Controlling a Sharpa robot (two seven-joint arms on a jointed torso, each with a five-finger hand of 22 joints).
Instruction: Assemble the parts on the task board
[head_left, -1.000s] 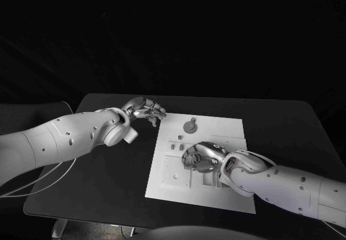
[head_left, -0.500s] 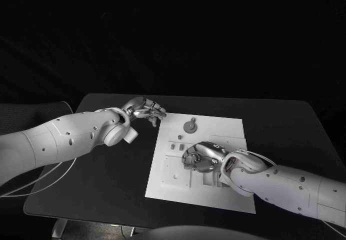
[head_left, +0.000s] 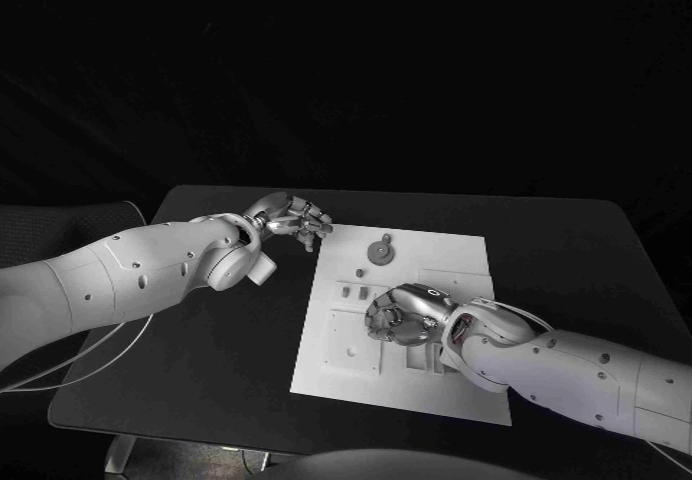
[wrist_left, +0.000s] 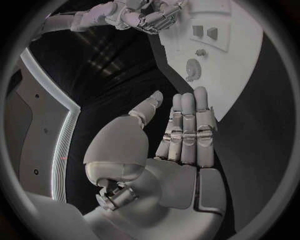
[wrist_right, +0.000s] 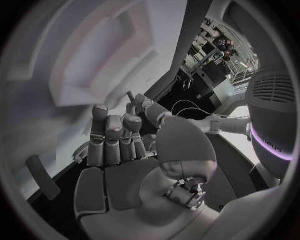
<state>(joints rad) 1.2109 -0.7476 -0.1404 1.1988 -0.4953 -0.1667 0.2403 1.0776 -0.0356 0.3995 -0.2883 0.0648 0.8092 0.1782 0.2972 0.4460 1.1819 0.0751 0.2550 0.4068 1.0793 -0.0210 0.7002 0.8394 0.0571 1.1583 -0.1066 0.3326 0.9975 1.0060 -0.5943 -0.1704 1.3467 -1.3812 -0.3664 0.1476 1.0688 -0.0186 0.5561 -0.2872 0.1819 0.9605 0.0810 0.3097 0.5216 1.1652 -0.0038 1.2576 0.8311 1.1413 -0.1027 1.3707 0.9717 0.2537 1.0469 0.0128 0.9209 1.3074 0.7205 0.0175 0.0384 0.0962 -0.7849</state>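
Head view: the white task board (head_left: 433, 262) sits mid-bench (head_left: 577, 250). The left hand (head_left: 293, 219) hovers off its far-left corner, the right hand (head_left: 400, 312) is curled over the board's middle. A round part (head_left: 379, 252) lies near the far edge.

Left wrist view: fingers (wrist_left: 190, 125) straight and apart, holding nothing.

Right wrist view: fingers (wrist_right: 112, 135) bent in close to the board; can't tell if they hold anything.

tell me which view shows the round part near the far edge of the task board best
The head view: the round part lies unobstructed on the task board, beyond the right hand. The left wrist view shows it too, past the left hand, but bent by the fisheye. In the right wrist view I can't make it out.
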